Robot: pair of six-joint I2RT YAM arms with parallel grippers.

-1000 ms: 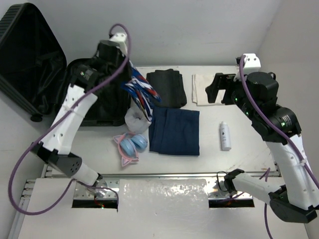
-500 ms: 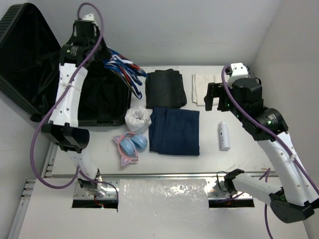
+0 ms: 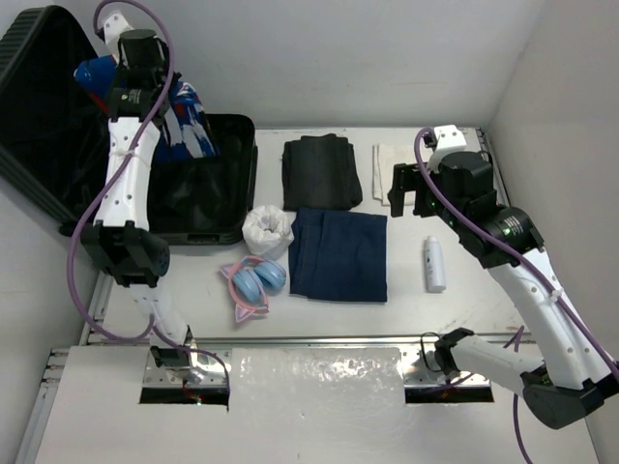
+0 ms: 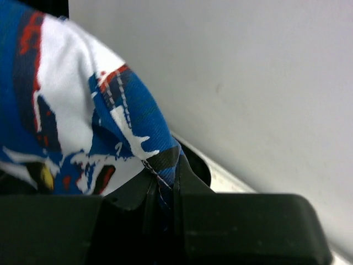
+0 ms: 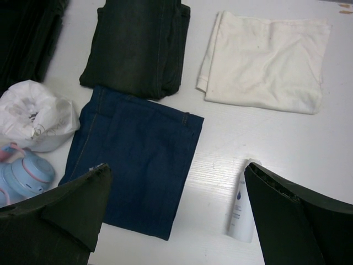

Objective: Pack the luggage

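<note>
The luggage point(image 3: 198, 198) lies open at the far left, a black suitcase with its ribbed lid point(image 3: 39, 106) propped up at its left. My left gripper point(image 3: 147, 101) is shut on a blue, white and red patterned garment point(image 3: 186, 124) and holds it in the air over the open suitcase. In the left wrist view the cloth point(image 4: 71, 110) is pinched between the jaws of the left gripper point(image 4: 162, 187). My right gripper point(image 3: 410, 189) is open and empty above the table. In the right wrist view the right gripper point(image 5: 176, 215) hangs over the edge of the folded jeans point(image 5: 138, 154).
On the table lie folded jeans point(image 3: 338, 254), a folded black garment point(image 3: 321, 171), a cream cloth point(image 3: 387, 158), a white bottle point(image 3: 436, 264), a white pouch point(image 3: 267, 230) and blue-pink headphones point(image 3: 256, 283). Walls stand behind and at the right.
My left arm has swung the patterned garment left and up, from beside the suitcase to above it. My right gripper has shifted a little to the left.
</note>
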